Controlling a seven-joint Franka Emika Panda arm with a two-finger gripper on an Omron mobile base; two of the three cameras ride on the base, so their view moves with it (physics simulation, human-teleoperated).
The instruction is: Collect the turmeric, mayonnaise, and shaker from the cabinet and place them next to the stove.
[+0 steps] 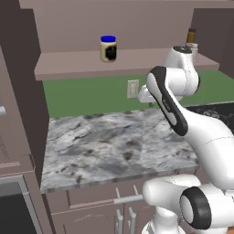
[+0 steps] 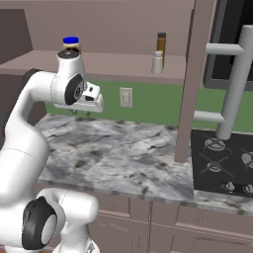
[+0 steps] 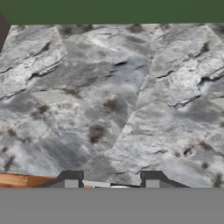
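The mayonnaise (image 1: 108, 49) (image 2: 70, 43), a cream jar with a blue lid, stands on the cabinet (image 1: 68, 64) (image 2: 118, 66) shelf. The slim amber turmeric (image 1: 190, 35) (image 2: 161, 44) is further right on that shelf, and the small pale shaker (image 2: 157, 63) stands just in front of it. Below the shelf, my gripper (image 2: 81, 112) (image 3: 111, 177) hangs over the marble counter and points down. Its fingers stand apart with nothing between them, so it is open. The black stove (image 2: 222, 158) (image 1: 215, 112) lies at the counter's right end.
A grey marble counter (image 1: 105, 141) spans the front, with handled drawers (image 1: 91, 201) under it. A wall outlet (image 2: 126, 97) sits on the green backsplash. An upright brown panel (image 2: 190, 79) rises between the counter and the stove, with grey bars (image 2: 232, 84) to its right.
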